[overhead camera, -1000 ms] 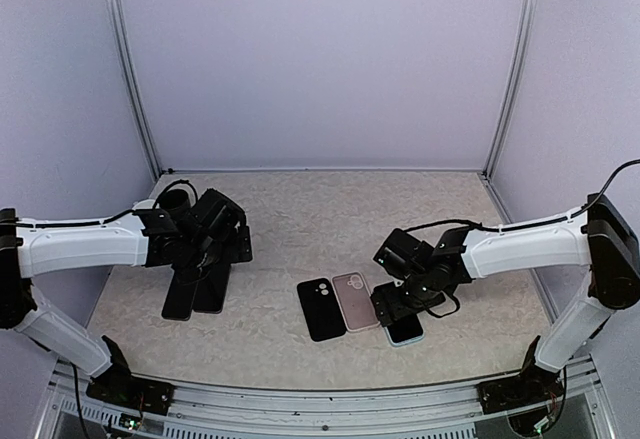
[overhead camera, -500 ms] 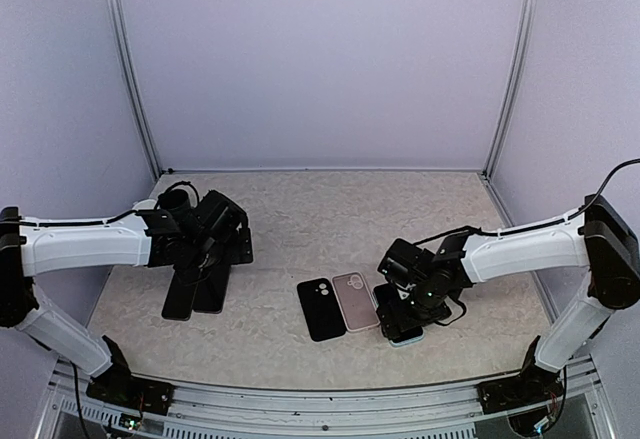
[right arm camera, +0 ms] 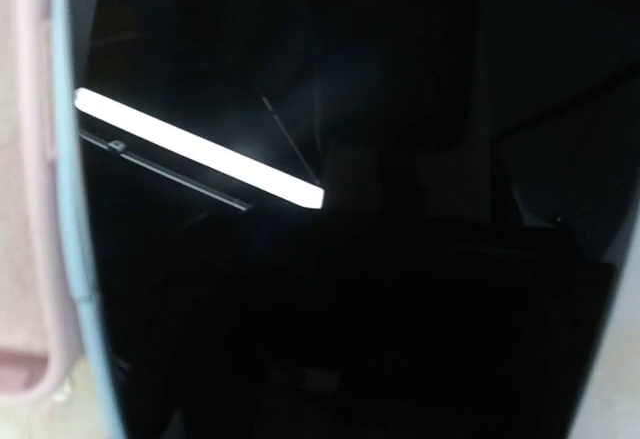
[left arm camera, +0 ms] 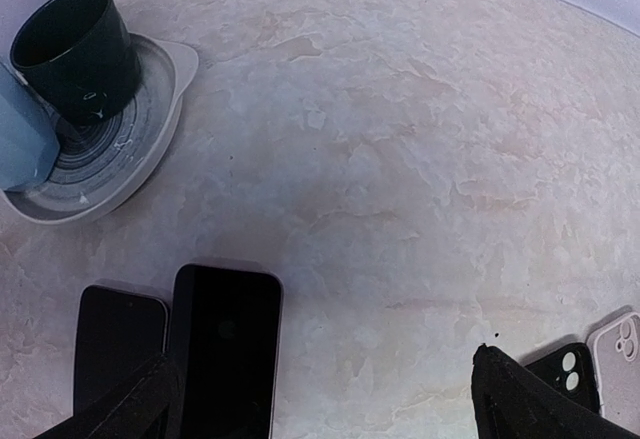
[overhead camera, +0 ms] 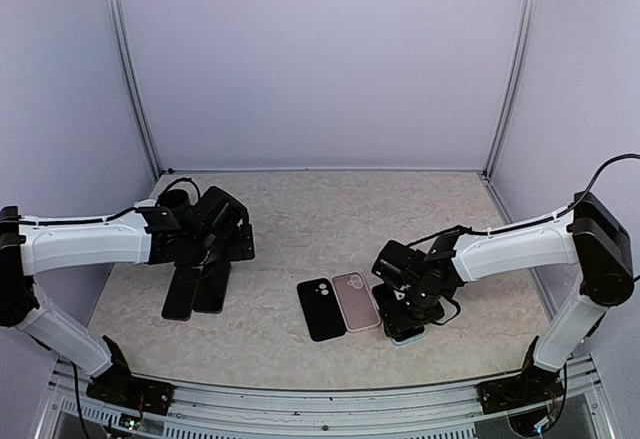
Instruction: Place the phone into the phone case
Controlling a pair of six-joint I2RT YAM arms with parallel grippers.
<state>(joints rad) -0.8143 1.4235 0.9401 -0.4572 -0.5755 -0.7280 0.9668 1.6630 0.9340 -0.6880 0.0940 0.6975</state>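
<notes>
A phone (overhead camera: 406, 336) with a black screen and a light blue rim lies face up at the front right of the table. My right gripper (overhead camera: 405, 309) is closed around its sides and hides most of it. In the right wrist view the glossy screen (right arm camera: 350, 209) fills the frame, and my fingers cannot be made out in the dark. A pink phone case (overhead camera: 355, 301) (right arm camera: 25, 159) lies just left of the phone, and a black case (overhead camera: 320, 309) left of that. My left gripper (overhead camera: 205, 259) (left arm camera: 330, 409) hangs open over bare table, holding nothing.
Two dark phones (overhead camera: 192, 291) (left arm camera: 225, 349) lie side by side below my left gripper. A dark cup (left arm camera: 75, 49) stands on a grey saucer (left arm camera: 150, 109) at the far left, beside a blue object (left arm camera: 20, 139). Walls enclose the table.
My right gripper has come down around the light blue phone and shifted slightly toward the front, covering more of it. The left arm has hardly moved.
</notes>
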